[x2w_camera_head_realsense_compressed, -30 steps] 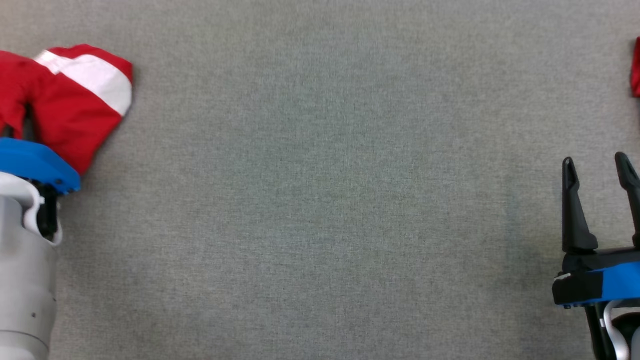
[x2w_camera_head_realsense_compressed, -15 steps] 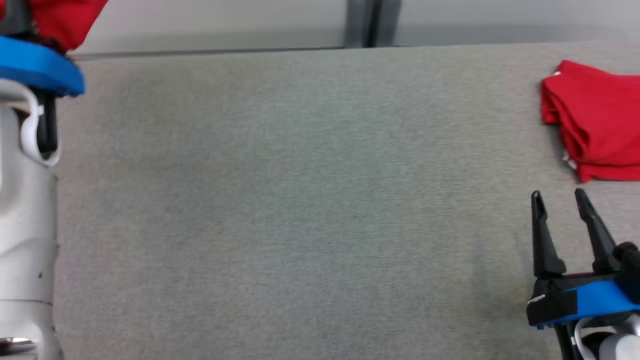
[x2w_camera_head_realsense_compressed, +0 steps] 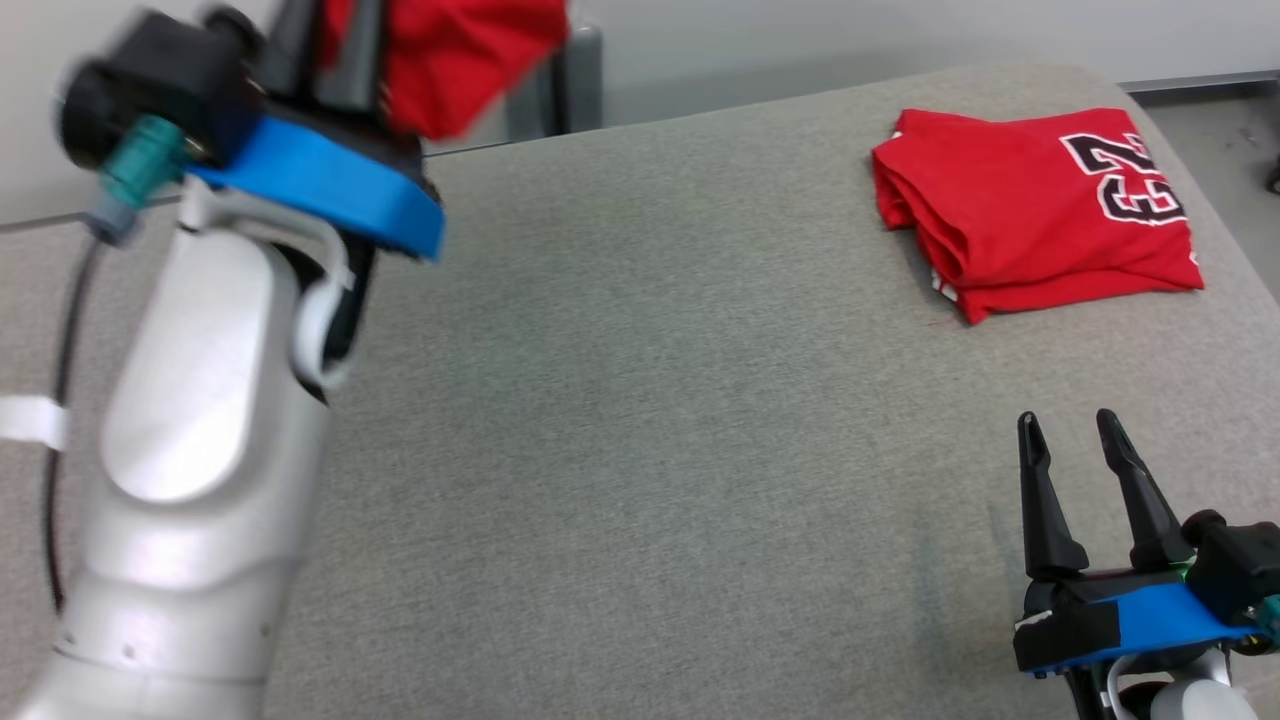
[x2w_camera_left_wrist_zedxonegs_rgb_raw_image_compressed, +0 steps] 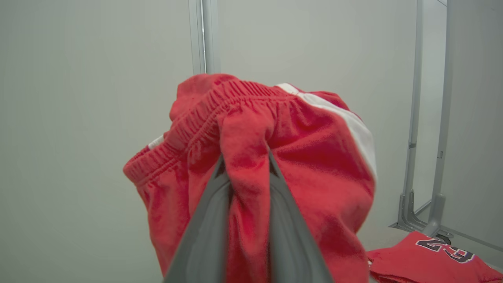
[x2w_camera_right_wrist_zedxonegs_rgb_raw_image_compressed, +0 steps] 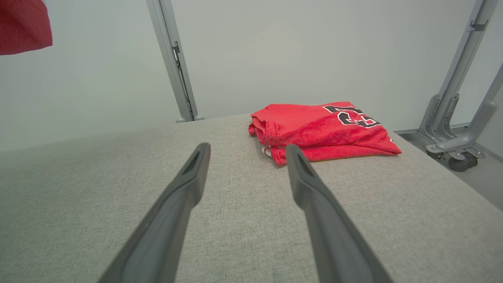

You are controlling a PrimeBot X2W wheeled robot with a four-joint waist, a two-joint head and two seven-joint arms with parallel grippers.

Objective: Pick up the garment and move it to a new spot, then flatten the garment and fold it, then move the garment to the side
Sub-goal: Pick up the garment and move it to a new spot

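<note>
The garment (x2w_camera_left_wrist_zedxonegs_rgb_raw_image_compressed: 251,165) is a pair of red shorts with a white side stripe and an elastic waistband. It hangs bunched in the air, pinched between my left gripper's (x2w_camera_left_wrist_zedxonegs_rgb_raw_image_compressed: 244,157) fingers. In the head view the garment (x2w_camera_head_realsense_compressed: 450,50) sits at the top left above the table's far edge, with my left gripper (x2w_camera_head_realsense_compressed: 330,60) shut on it. A corner of the garment (x2w_camera_right_wrist_zedxonegs_rgb_raw_image_compressed: 23,25) shows in the right wrist view. My right gripper (x2w_camera_head_realsense_compressed: 1075,435) stands open and empty over the table's near right; its fingers (x2w_camera_right_wrist_zedxonegs_rgb_raw_image_compressed: 188,177) point toward the far side.
A folded red jersey (x2w_camera_head_realsense_compressed: 1040,210) with black numbers lies at the table's far right, also the jersey (x2w_camera_right_wrist_zedxonegs_rgb_raw_image_compressed: 322,131) ahead of my right gripper. The grey fabric table (x2w_camera_head_realsense_compressed: 650,420) is bare in the middle. Metal frame posts (x2w_camera_right_wrist_zedxonegs_rgb_raw_image_compressed: 173,59) and a wheeled base (x2w_camera_right_wrist_zedxonegs_rgb_raw_image_compressed: 452,149) stand beyond the table.
The head camera has tilted up and turned, so the whole picture shifted. My left arm has lifted the red shorts off the table and swung inward. My right gripper stays open.
</note>
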